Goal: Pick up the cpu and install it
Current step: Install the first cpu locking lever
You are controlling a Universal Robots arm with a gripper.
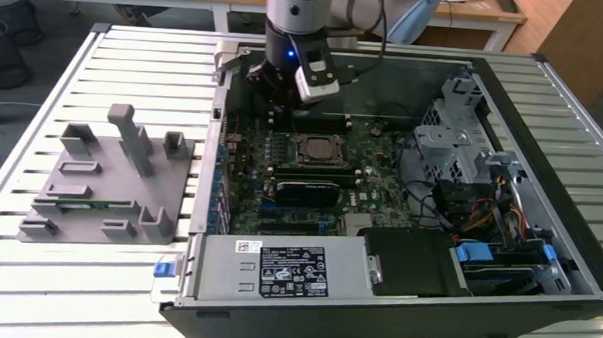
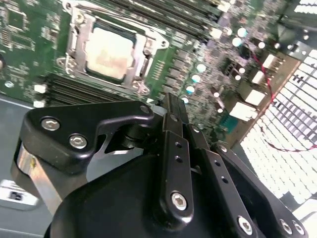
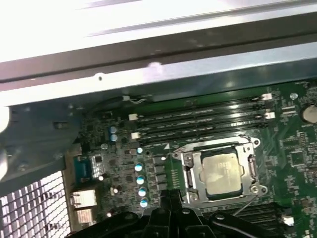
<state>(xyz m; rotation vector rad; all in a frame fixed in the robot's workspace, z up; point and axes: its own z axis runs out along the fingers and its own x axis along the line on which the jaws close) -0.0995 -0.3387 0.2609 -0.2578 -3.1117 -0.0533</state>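
We are hovering the gripper [image 1: 277,82] above the motherboard [image 1: 375,161], just beyond the socket [image 1: 315,147] toward the case's [image 1: 586,254] back wall. The cpu [image 2: 110,53] is lying flat inside the socket, its pale metal top facing up and the socket's frame around it; in the first wrist view the cpu [image 3: 223,171] is sitting square in that frame, beside the memory slots [image 3: 198,119]. Our fingers [image 2: 171,126] are looking drawn close together with nothing between them, and they are not touching the cpu.

We are judging the cpu to be light, stiff and flat, with a smooth lid that could slip. Its underside contacts and the socket are delicate, so we are favouring a hold on two opposite edges, kept level, with gentle force and no pressing down.
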